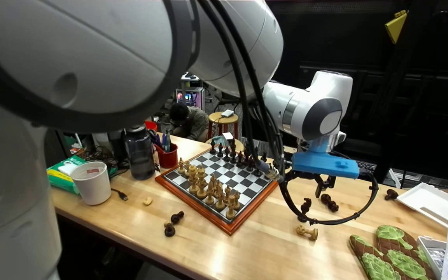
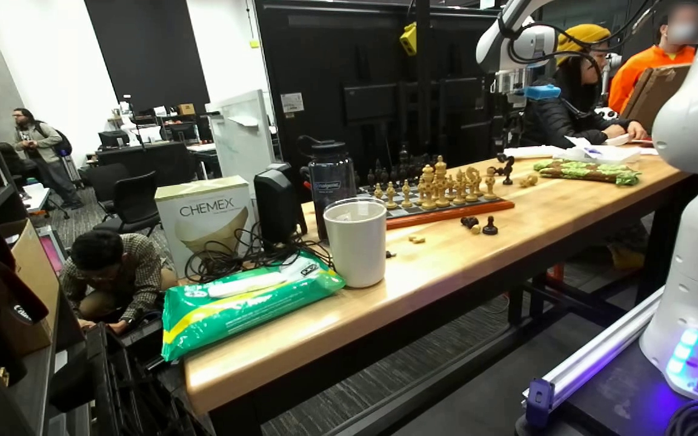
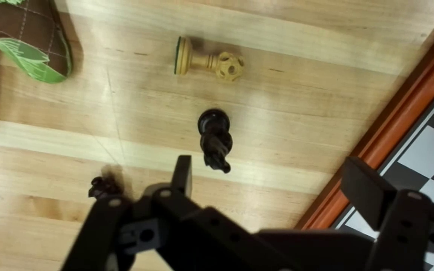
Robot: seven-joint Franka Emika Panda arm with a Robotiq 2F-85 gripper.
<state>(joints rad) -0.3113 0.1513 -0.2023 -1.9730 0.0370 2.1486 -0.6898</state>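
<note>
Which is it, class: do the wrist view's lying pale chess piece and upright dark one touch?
Apart: the wrist view shows bare tabletop between the pale piece and dark piece.

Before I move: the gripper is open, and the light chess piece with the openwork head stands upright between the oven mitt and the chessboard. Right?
Not quite: the wrist view shows the light chess piece lying on its side between the oven mitt and the chessboard. The gripper is indeed open.

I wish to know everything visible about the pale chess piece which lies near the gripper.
The pale chess piece looks wooden: a round base, green at the bottom, a ringed stem and a rounded, pierced head. It lies on its side on the tabletop, head towards the chessboard; only the tabletop appears to touch it.
</note>
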